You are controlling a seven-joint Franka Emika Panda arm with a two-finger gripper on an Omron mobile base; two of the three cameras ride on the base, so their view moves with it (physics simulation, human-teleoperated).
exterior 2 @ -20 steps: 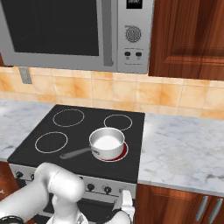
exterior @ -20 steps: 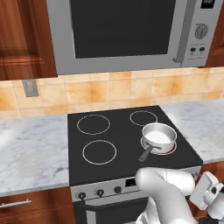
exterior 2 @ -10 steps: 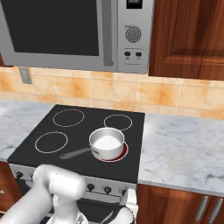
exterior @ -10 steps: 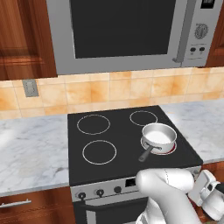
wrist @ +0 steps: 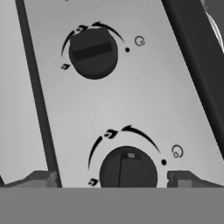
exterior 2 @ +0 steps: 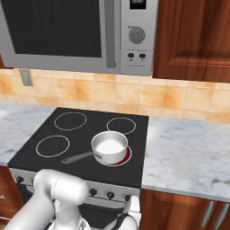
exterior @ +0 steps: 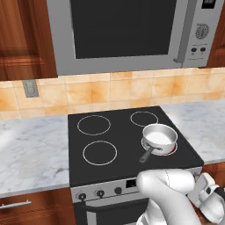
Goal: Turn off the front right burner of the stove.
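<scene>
- Hand view, nearest: gripper (wrist: 113, 179) set square on the lower knob (wrist: 128, 169) of the silver front panel (wrist: 144, 96); fingertips (wrist: 38, 178) spread wide, one on each side of that knob, clamped on nothing.
- Lower knob lying directly ahead, midway between the two tips, its grip ridge running up the frame, roughly across the line joining the tips; contact not yet evident.
- Second knob (wrist: 93, 52) further along the panel, ridge turned the other way, well apart from the tips.
- Judged: knob ahead likely the control for the lit ring, being at the panel's right end; labelling too small to confirm.
- Judged: next move a short straight advance, closing on the ridge, then a twist; hand roll may need correcting so the pads meet the ridge's flat sides.
- Right base view, further off: stove (exterior 2: 36, 134) with front right burner (exterior 2: 124, 158) glowing red at the near right corner, directly above the hand's position.
- Small steel saucepan (exterior 2: 109, 147) seated on that burner, handle pointing left.
- Left base view, farthest: microwave (exterior: 127, 30) mounted above.
</scene>
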